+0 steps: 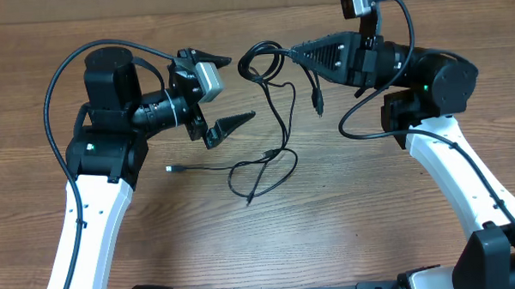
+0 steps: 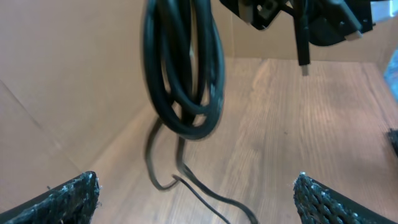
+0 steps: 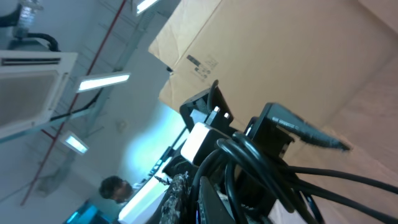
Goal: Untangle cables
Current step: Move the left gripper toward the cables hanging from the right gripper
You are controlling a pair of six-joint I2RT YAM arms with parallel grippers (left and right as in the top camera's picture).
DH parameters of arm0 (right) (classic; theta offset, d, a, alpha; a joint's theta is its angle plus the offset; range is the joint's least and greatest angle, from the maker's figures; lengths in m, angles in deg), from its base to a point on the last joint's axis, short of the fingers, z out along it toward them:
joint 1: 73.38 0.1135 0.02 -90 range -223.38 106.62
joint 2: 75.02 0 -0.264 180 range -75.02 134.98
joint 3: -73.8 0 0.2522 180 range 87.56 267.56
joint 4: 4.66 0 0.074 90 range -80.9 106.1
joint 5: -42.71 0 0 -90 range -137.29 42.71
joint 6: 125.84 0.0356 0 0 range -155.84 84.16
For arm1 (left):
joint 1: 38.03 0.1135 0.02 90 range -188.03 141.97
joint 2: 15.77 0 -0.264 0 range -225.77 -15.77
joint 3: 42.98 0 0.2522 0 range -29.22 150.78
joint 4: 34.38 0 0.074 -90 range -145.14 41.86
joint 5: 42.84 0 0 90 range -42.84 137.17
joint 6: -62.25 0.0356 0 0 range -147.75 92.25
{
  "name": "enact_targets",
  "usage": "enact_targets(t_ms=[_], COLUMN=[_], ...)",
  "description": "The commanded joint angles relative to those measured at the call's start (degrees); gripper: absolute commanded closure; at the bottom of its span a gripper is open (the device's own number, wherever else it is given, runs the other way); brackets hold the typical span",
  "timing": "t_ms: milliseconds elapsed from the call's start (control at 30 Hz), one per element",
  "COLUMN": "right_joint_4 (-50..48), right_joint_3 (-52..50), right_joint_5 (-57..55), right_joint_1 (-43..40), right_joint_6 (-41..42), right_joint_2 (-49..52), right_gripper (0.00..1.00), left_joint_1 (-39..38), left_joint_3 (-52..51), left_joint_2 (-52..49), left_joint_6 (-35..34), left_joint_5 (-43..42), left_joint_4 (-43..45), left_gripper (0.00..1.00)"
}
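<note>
Wood-grain table (image 1: pixel 355 227) with thin black cables (image 1: pixel 266 155) partly lying on it.
Near the table's middle the cables' lower part lay in a loose loop, one strand running left to a small plug tip (image 1: pixel 170 169); their far part hung clear of the wood.

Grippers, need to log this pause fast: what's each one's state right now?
Left gripper: open, holding nothing.
Right gripper: closed on the cables.
</note>
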Motion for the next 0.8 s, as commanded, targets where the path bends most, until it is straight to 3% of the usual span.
enact_targets(t_ms=[0, 367, 767], right_joint_4=[-2.78, -6.25, -6.23], right_joint_3=[1.20, 1.20, 1.20], right_joint_5=[-1.88, -2.71, -3.61], right_joint_1=[-0.02, 2.27, 1.16], right_joint_6=[6.29, 8.90, 8.87], right_joint_2=[-0.37, -0.37, -0.37], right_gripper=[0.96, 0.96, 0.96], left_joint_1=[-0.72, -7.17, -7.39], left_joint_3=[-0.07, -0.07, -0.07], left_joint_2=[-0.66, -2.69, -3.17], left_joint_6=[0.59, -0.24, -0.70], left_joint_5=[-1.07, -0.74, -0.63], left_joint_4=[2.05, 5.81, 5.01], left_gripper=[0.00, 0.00, 0.05])
